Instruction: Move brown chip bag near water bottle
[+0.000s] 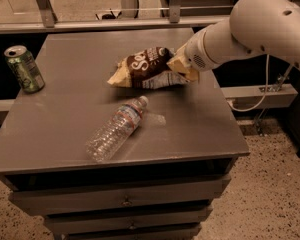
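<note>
The brown chip bag (144, 67), with a dark brown centre, white lettering and pale ends, hangs tilted just above the grey table (200, 129), a little behind the water bottle. My gripper (180, 65) is opening around the bag's right end, coming in from the right on the white arm (250, 29). The water bottle (115, 130) lies on its side in the middle front of the table, with its white cap pointing at the bag.
A green soda can (24, 69) stands upright at the table's left edge. The table has drawers below its front edge. A rail and dark shelving run behind it. A white cable (262, 91) hangs at the right, over speckled floor.
</note>
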Controlling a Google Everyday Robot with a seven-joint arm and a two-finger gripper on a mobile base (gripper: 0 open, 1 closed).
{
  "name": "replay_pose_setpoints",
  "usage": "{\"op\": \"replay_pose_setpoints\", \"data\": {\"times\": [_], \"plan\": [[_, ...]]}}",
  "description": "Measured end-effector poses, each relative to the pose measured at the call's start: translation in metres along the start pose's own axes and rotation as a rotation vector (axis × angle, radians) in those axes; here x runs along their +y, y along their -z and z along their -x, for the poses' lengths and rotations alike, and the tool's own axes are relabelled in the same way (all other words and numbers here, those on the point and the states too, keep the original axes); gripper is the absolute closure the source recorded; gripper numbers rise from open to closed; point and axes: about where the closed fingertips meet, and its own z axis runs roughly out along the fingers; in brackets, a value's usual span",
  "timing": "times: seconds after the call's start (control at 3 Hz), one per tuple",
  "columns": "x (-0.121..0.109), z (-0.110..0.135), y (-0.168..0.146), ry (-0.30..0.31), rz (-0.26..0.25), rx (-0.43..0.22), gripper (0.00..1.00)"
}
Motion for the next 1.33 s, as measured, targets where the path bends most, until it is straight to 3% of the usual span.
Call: {"op": "replay_pose_setpoints", "data": {"times": [1.0,1.33], "plan": [[0.014,-0.013,0.006,0.014,0.066,0.031,0.00],[0.007,-0.018,0.014,0.011,0.058,0.019,0.00]]}}
